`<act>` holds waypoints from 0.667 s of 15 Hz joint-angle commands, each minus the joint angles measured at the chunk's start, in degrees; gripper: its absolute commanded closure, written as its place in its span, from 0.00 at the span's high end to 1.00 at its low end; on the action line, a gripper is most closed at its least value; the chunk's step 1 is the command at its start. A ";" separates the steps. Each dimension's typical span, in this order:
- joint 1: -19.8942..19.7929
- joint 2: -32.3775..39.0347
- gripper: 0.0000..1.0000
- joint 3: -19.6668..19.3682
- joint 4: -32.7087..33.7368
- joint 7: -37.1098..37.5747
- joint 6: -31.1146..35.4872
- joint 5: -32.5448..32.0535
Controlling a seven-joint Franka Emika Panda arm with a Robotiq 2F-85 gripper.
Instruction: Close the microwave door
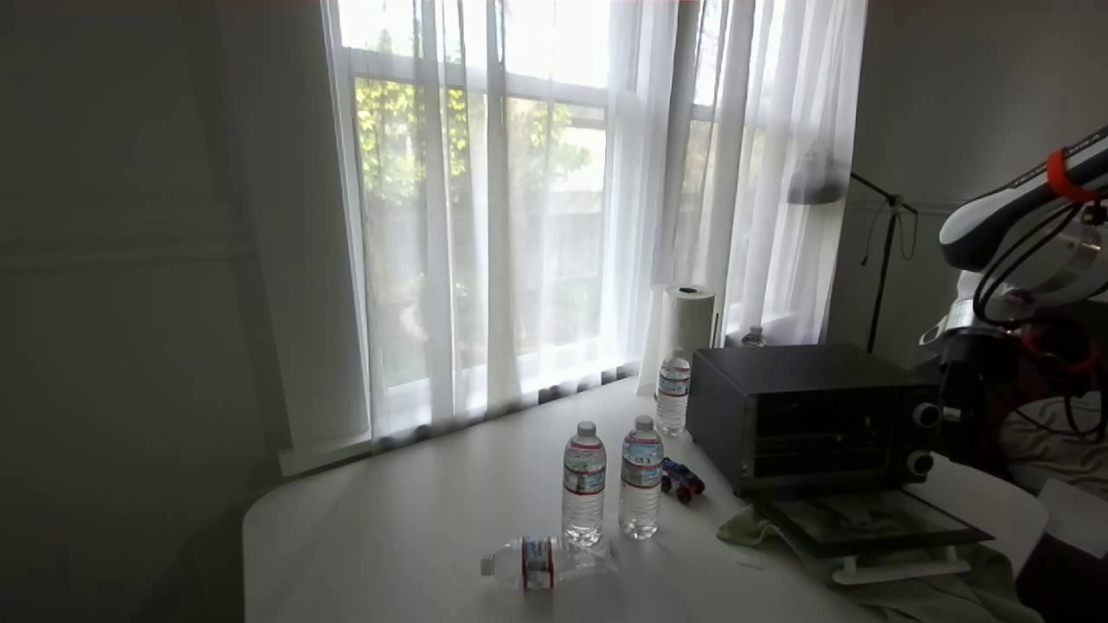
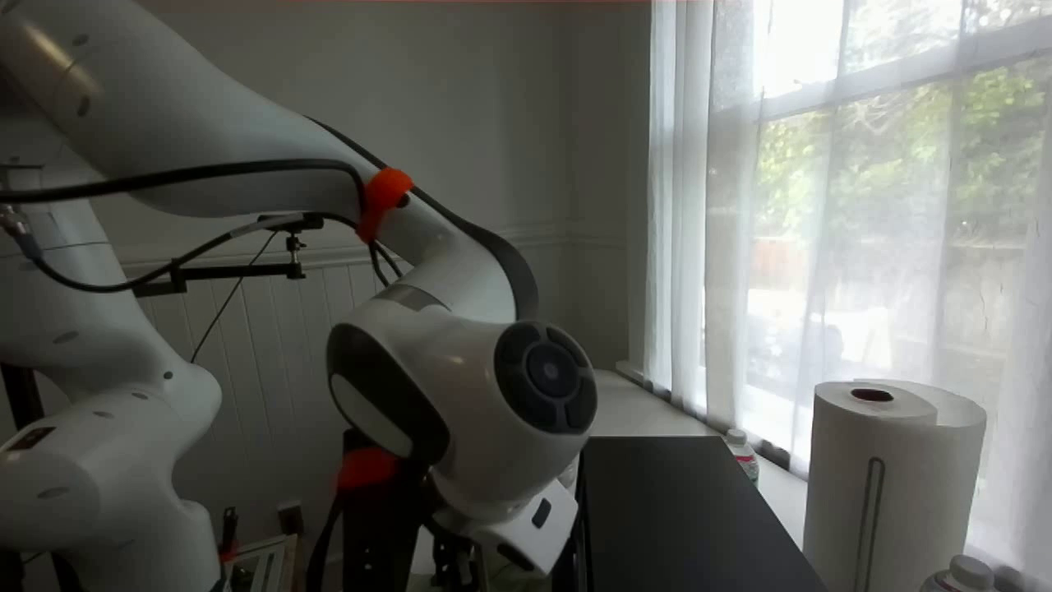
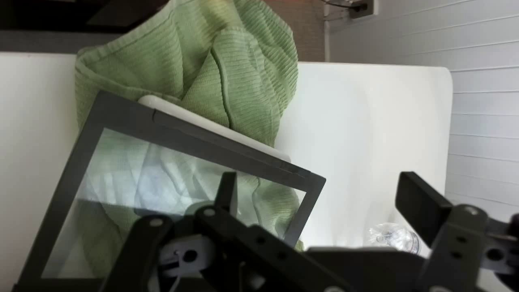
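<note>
The microwave (image 1: 805, 372) is a dark box on the white table in an exterior view; its black top (image 2: 682, 518) also shows in an exterior view. Its door (image 1: 943, 515) is open, folded down at the front and lying low over a green towel. In the wrist view the door's dark frame (image 3: 211, 148) and glass window show, with a white handle (image 3: 215, 126) along the outer edge. My gripper (image 3: 318, 188) is open and empty, above the door; one finger overlaps the glass, the other is past the door's corner. In an exterior view the gripper's fingertips are hard to make out.
A green towel (image 3: 243, 77) lies under the door. Two upright bottles (image 1: 583, 484) and a lying bottle (image 1: 537, 562) stand or lie left of the microwave, near a toy car (image 1: 682, 480). A paper towel roll (image 2: 863, 485) and another bottle (image 1: 673, 398) are behind.
</note>
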 commanded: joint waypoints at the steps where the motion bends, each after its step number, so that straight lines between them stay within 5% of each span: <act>1: -4.67 8.06 1.00 -0.06 5.71 -0.62 -6.66 3.06; 5: -9.25 11.12 1.00 0.47 6.95 0.03 -3.59 5.50; 10: -10.37 10.96 1.00 1.72 6.59 0.14 -3.72 3.92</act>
